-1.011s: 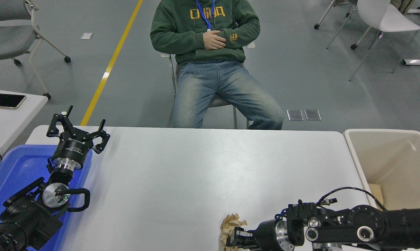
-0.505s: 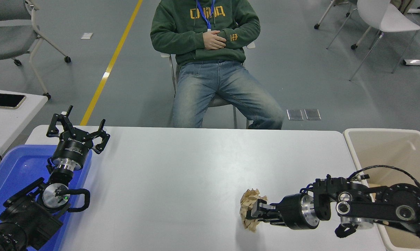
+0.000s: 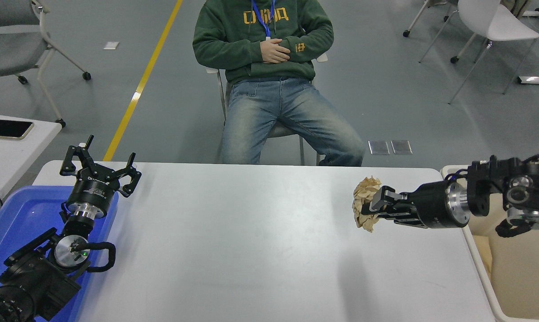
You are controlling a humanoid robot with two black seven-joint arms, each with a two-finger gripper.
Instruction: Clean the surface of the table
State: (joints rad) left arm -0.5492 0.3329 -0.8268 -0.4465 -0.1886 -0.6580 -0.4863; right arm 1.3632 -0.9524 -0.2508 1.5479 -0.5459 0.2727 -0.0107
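the right black gripper [image 3: 371, 206] pinches a crumpled brown paper wad [image 3: 364, 202] above the glossy white table surface [image 3: 251, 237]; the left black gripper [image 3: 100, 164], fingers spread, sits at that table's left edge.

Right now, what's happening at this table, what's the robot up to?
The right gripper is shut on a crumpled brown paper ball, held in the air above the right end of the table surface, beside the beige bin. The left gripper sits open and parked over the blue tray. A person sits at the far side, hands folded, not touching anything.
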